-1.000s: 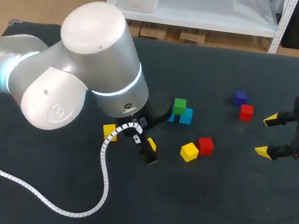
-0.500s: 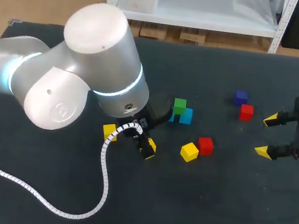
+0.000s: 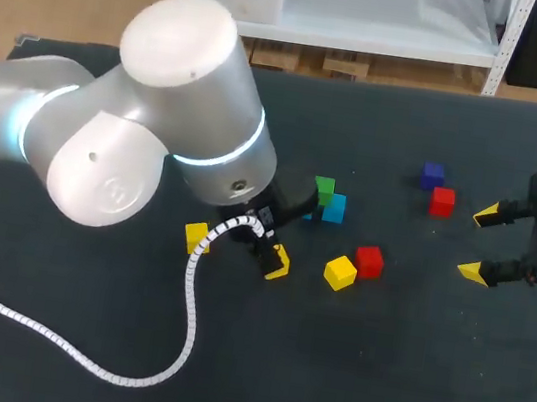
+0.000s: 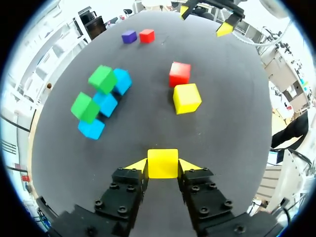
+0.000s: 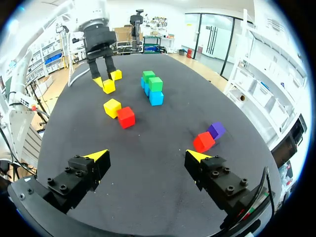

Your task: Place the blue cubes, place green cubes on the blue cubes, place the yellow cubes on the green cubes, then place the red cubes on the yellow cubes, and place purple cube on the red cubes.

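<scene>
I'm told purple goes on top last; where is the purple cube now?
In the head view the purple cube lies at the right of the table, beside a red cube, near the right gripper.

- We see the table (image 3: 403, 383) under a dark, matt cover, faintly grainy like cloth.
- The left arm (image 3: 157, 134), entering at 9 o'clock in the head view, has a smooth silver shell with a soft sheen.
- Its cable (image 3: 189, 295) is white, ribbed plastic.
- The yellow cube (image 4: 162, 163) has smooth, even faces and looks like plastic to us.
- The right gripper (image 5: 146, 155), at 3 o'clock, has matt black blocks, bolt heads and smooth yellow tips.
</scene>
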